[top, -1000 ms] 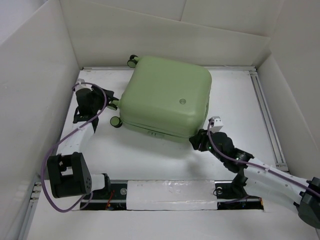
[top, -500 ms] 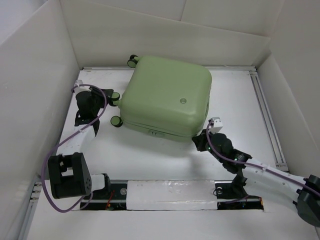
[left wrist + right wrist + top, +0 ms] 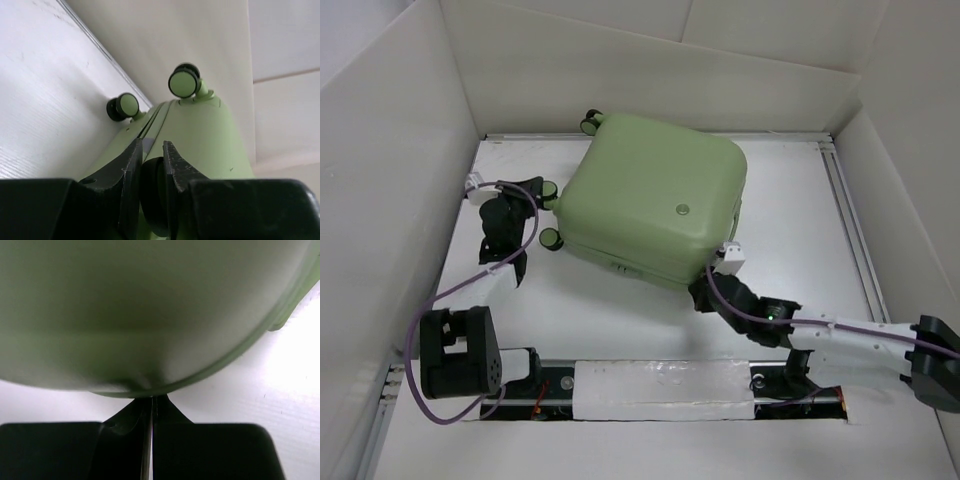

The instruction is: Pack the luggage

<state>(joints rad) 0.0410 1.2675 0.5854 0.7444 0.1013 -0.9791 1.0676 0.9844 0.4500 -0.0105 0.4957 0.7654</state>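
Observation:
The luggage (image 3: 655, 205) is a pale green hard-shell suitcase lying shut and flat at the middle back of the table. My left gripper (image 3: 538, 194) is at its left side, shut on one of its black wheels (image 3: 152, 190). Two more wheels (image 3: 184, 82) show further along that side in the left wrist view. My right gripper (image 3: 701, 292) is at the suitcase's near right corner. Its jaws are shut with nothing seen between them, and the fingertips (image 3: 151, 399) touch the shell's lower rim (image 3: 200, 377).
White walls (image 3: 390, 180) box in the table on the left, back and right. A metal rail (image 3: 850, 230) runs along the right side. The arm bases and a white taped strip (image 3: 660, 390) line the near edge.
Both grippers have closed: the left one on the wheel, the right one on nothing. The right arm swung left to the suitcase's near corner, and the suitcase shifted slightly.

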